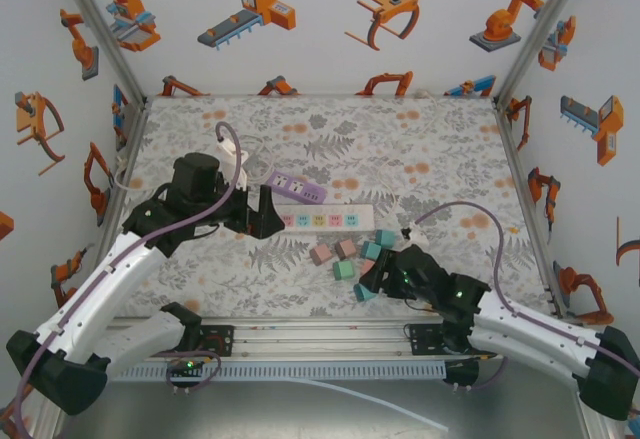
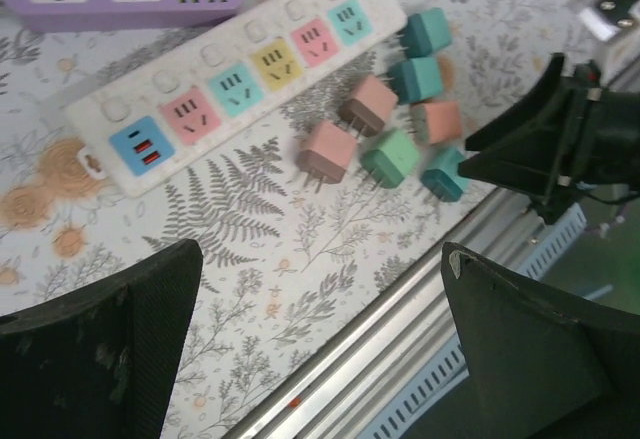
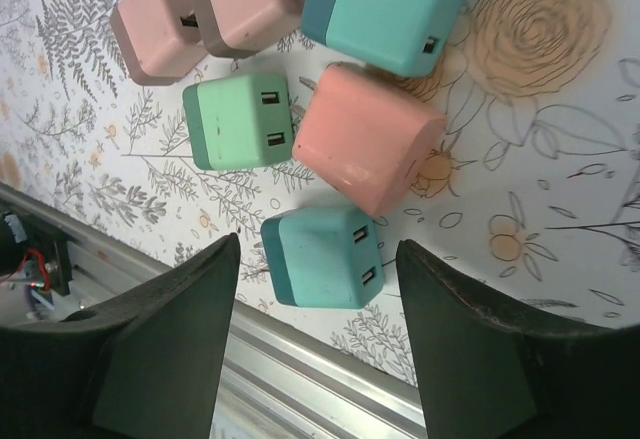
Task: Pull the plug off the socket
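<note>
Trouble spot: my right claw [image 3: 318,251] is partly open, gripping nothing, fingers [image 3: 170,339] straddling the loose teal plug [image 3: 325,259] near the rail [image 3: 300,354] (strip [image 1: 318,219] sits beyond the pile [image 1: 345,251]). Lifting crooked could drag it into the salmon plug [image 3: 368,137] beside it.

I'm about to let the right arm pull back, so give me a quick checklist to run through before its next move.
1. White power strip free of plugs: ok, all five coloured sockets look empty.
2. Right gripper jaws apart, clear of the teal plug between them: ok.
3. Teal plug lying on the table beside the other plugs: ok.
4. Left gripper open, holding nothing: ok.
</note>
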Controlling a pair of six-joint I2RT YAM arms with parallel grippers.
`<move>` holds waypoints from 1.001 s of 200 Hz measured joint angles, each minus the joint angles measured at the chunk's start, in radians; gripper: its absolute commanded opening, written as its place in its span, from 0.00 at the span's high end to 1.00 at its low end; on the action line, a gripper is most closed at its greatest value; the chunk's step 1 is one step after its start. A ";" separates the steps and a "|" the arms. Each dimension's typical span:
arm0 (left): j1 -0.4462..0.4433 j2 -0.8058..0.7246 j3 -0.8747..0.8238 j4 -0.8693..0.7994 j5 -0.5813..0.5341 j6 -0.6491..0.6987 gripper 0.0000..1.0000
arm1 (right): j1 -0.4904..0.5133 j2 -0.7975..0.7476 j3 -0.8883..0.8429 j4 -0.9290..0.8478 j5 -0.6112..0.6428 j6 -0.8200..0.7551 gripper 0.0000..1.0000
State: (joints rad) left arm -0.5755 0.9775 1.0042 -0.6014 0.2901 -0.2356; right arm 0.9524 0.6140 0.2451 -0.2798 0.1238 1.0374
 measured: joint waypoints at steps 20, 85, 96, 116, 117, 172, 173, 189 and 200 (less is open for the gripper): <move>0.000 -0.023 0.000 -0.004 -0.055 -0.004 0.03 | 0.000 -0.026 0.050 -0.064 0.045 -0.051 0.40; 0.000 -0.158 -0.028 0.005 -0.358 -0.036 0.03 | -0.003 -0.048 0.304 -0.127 0.519 -0.379 0.23; 0.000 -0.172 -0.051 0.014 -0.428 -0.039 0.03 | -0.018 -0.045 0.309 -0.088 0.620 -0.451 0.20; 0.000 -0.183 -0.100 0.050 -0.564 -0.039 0.03 | -0.103 -0.023 0.293 0.027 0.745 -0.590 0.18; 0.000 -0.183 -0.106 0.055 -0.576 -0.039 0.03 | -0.108 -0.021 0.291 0.032 0.748 -0.595 0.18; 0.036 -0.167 -0.296 0.285 -0.887 -0.015 0.03 | -0.486 0.162 0.177 0.385 0.851 -0.815 0.01; 0.037 -0.166 -0.298 0.289 -0.889 -0.014 0.03 | -0.491 0.167 0.176 0.389 0.851 -0.817 0.01; 0.076 -0.143 -0.341 0.359 -0.928 -0.003 0.03 | -0.584 0.269 0.162 0.451 0.836 -0.838 0.01; 0.116 -0.118 -0.371 0.406 -0.941 0.005 0.03 | -0.639 0.344 0.161 0.483 0.816 -0.840 0.01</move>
State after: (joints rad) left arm -0.4595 0.8593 0.6331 -0.1951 -0.6514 -0.2310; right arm 0.3134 0.9577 0.4065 0.2031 0.9401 0.1978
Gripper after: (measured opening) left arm 0.972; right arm 0.992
